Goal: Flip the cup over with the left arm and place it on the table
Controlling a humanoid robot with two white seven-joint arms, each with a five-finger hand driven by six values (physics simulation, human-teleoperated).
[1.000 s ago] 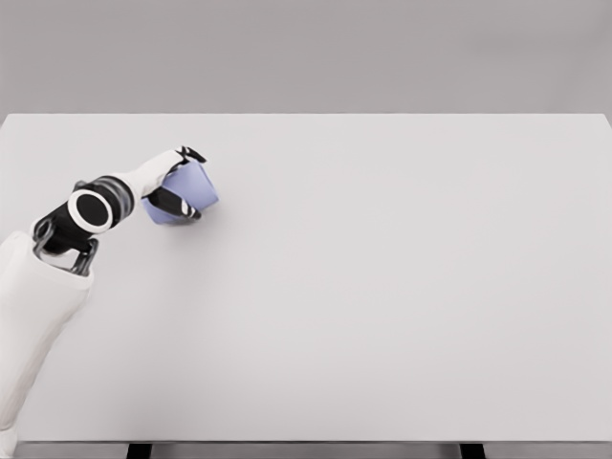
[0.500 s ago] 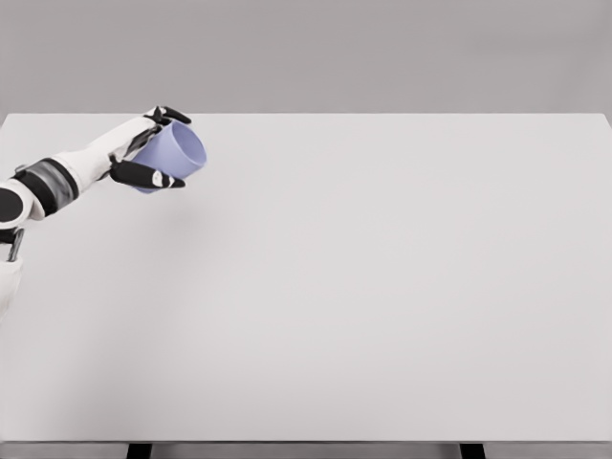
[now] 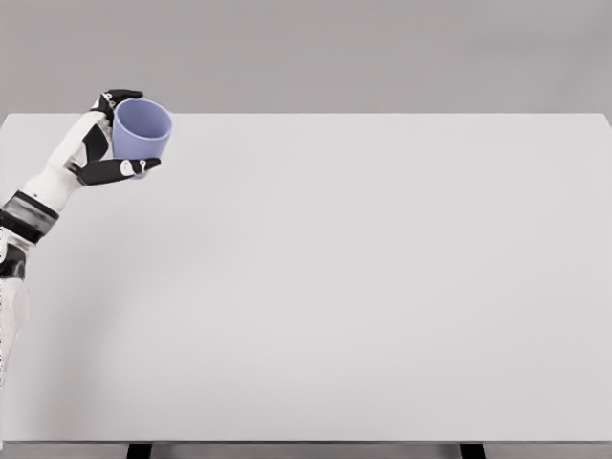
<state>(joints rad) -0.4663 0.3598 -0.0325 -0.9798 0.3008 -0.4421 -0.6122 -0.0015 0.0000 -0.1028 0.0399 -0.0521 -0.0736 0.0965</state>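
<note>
The table (image 3: 382, 287) spreads wide and pale grey before me. My left arm (image 3: 29, 215) comes in at the left edge and reaches up toward the far left corner. My left hand (image 3: 96, 143) is closed around the cup (image 3: 143, 132), fingers wrapped over its far side and thumb across its lower wall. The cup sits to the right of my palm, nearly upright with its mouth up, held over the table's far left corner.

The left hand (image 3: 96, 143) gripped a light purple cup (image 3: 142, 129) above the far left corner of the white table (image 3: 363, 287); the cup sat nearly upright, its open mouth tilted slightly toward the camera, fingers (image 3: 120, 168) wrapped around its side
</note>
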